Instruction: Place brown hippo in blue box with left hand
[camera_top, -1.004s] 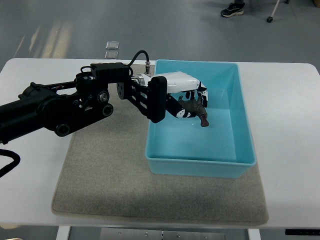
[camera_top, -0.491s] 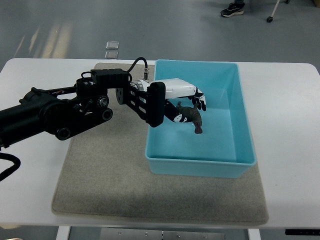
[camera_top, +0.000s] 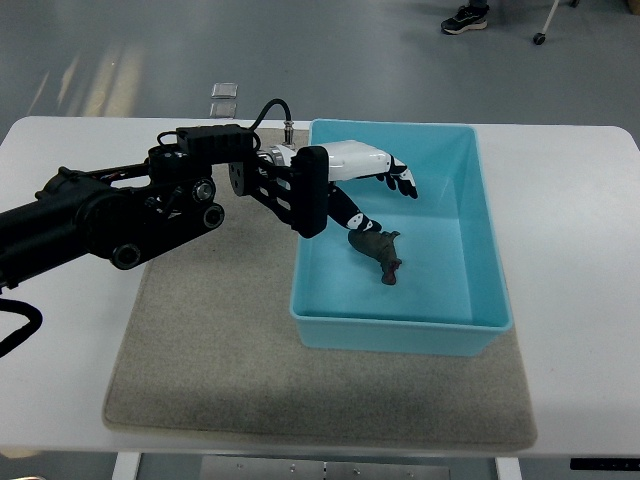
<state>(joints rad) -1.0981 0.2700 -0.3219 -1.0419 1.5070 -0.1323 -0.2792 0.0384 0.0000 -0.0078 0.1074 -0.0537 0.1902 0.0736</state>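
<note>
Left hand (camera_top: 375, 185) sits over the upper-left part of the blue box (camera_top: 487, 215), fingers spread and extended, holding nothing. White shell on the back of the hand; black-tipped fingers (camera_top: 405, 184) point right, and the thumb runs down and right toward the toy. Thumb tip is just beside the brown hippo (camera_top: 378, 246); contact between the two cannot be told from this view. Hippo lies on the box floor, left of centre, below the hand. It is a small, dark brown figure, body toward the upper left, head and snout pointing to the lower right; finer detail too small to make out. Box is a light blue rectangular bin with an open top and sloped walls, otherwise empty of visible items. Black left arm (camera_top: 120, 210) enters from the left edge of the picture and crosses the table (camera_top: 575, 300) and mat to the box's left wall; a black cable (camera_top: 270, 112) loops above the wrist. Box rests on the right side of a grey mat (camera_top: 210, 350), which lies on the white table. On the grey floor beyond the table: two small square plates (camera_top: 224, 97), and a person's dark shoe (camera_top: 466, 17) at the top edge.
</note>
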